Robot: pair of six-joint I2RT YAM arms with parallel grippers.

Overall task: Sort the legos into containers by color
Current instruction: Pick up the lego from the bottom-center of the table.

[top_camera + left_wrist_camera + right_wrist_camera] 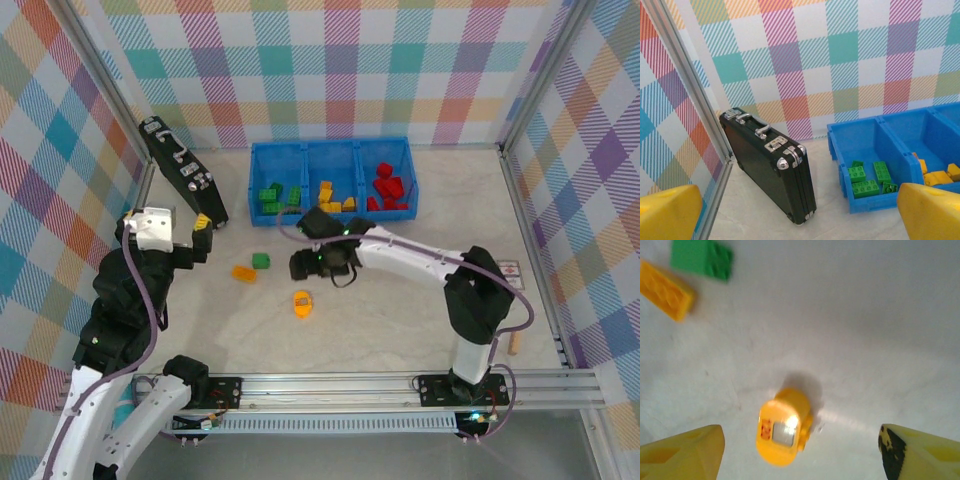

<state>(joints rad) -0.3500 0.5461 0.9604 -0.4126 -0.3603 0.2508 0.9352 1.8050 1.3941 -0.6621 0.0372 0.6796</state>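
The rounded yellow plastic lego piece [784, 426] lies on the middle of the white table surface [400, 320], just toward the near edge from the right gripper [801, 452]. It is framed between the gripper's fingers [685, 452], which stand wide apart and hold nothing, and the right arm is by far the nearer. The piece's long axis runs roughly from near edge to far edge, crosswise to the line between the fingers, with its pale-panelled end toward the gripper

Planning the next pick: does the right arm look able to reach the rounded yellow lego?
Probably yes: the right gripper hangs open over the lego, which lies alone on the table, framed by both fingers.
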